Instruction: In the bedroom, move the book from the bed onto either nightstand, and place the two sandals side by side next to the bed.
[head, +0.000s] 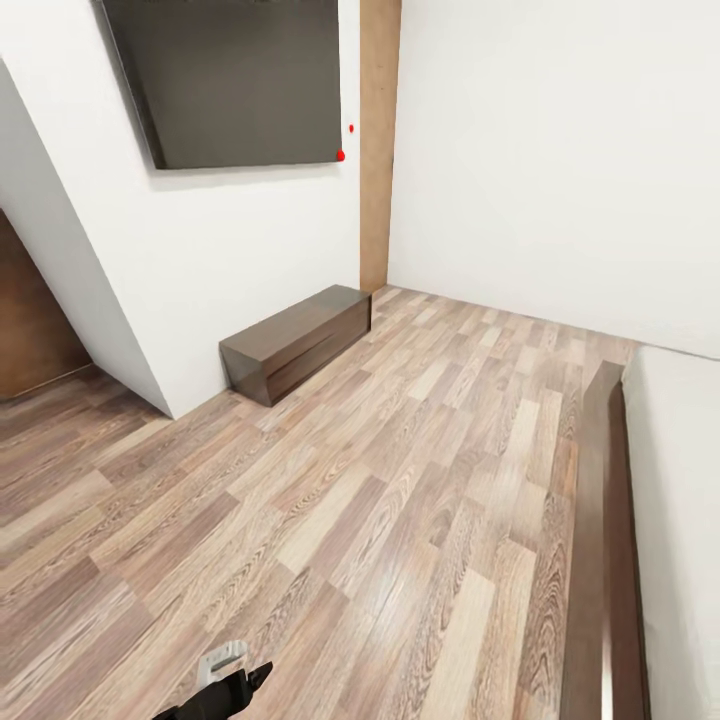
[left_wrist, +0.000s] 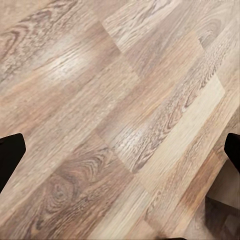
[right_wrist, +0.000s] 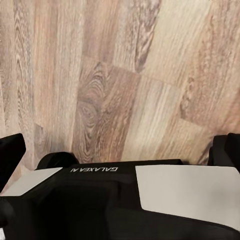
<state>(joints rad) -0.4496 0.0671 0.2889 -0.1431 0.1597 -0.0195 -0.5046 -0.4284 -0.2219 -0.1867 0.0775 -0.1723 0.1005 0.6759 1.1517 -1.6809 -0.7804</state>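
Left gripper (left_wrist: 120, 150): fingers spread, empty, above wood-plank floor (head: 380, 520). Right gripper (right_wrist: 120, 145): likewise spread, empty. Dark low cabinet (head: 295, 342): left of bed (head: 680, 520), well apart. Bed: frame's long axis runs away from camera. Risk: base clipping frame while turning. Book, sandals: unlocated.

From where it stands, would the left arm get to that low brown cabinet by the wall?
Probably not. The cabinet sits across a wide stretch of floor, while the left gripper hangs low by the robot. Nothing blocks the way.
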